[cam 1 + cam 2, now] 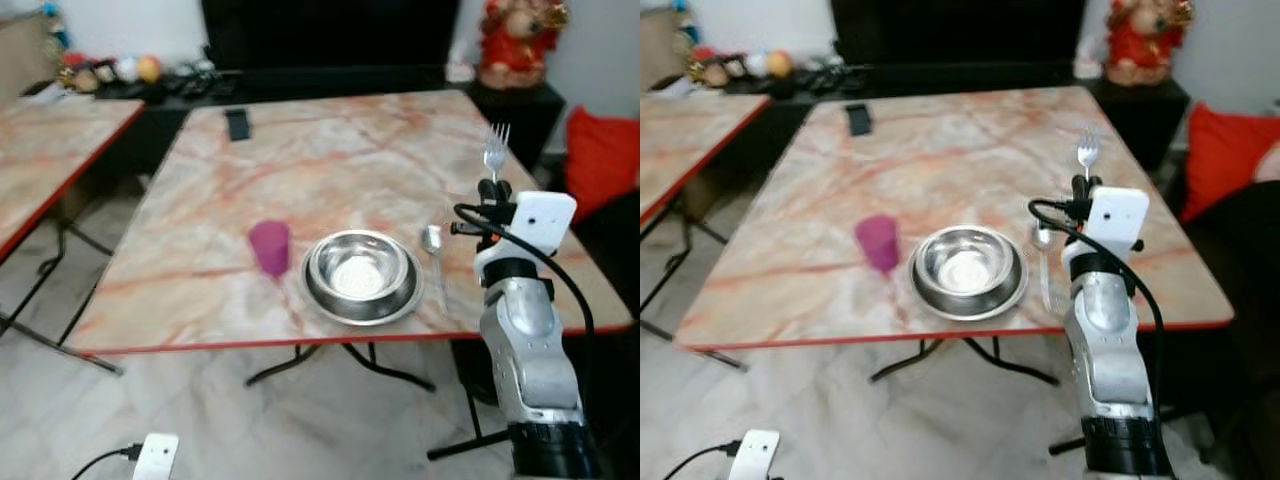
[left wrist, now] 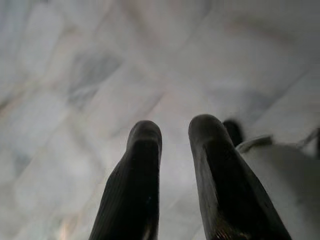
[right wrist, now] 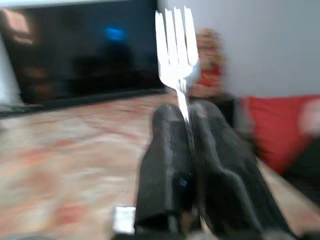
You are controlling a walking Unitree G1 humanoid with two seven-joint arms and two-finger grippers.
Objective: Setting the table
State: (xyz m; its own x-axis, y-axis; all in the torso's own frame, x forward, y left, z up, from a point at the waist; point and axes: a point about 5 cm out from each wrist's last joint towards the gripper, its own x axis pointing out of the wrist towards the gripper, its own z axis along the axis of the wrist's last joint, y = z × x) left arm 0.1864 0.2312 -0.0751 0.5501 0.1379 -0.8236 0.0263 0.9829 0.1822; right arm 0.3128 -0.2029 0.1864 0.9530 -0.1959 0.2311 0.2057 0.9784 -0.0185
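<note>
Two black fingers of the right gripper [image 3: 184,117] are pressed together on the handle of a fork [image 3: 176,40], so the jaws are closed on it. The handle runs back between the two fingers and is hidden there, while the neck and the tines reach out beyond the fingertips, pointing forward and slightly up. In the head views the fork [image 1: 496,150] is held nearly level at the top of the raised right arm, above the right side of the table [image 1: 330,170] and to the right of the bowl.

The steel bowl [image 1: 362,275] sits near the front edge of the table and serves here as the landmark. Just to the right of the bowl lies a spoon [image 1: 434,250], its round end away from the front edge and its handle toward that edge; it is close to the bowl's rim, but whether it touches I cannot tell. Just to the left of the bowl stands a purple cup [image 1: 270,247], upright, near the bowl. Far behind the bowl, near the back left corner, lies a dark phone [image 1: 237,124].

The left gripper [image 2: 172,135] points at the pale tiled floor [image 2: 75,75], with a narrow gap between its fingers and nothing between them.
</note>
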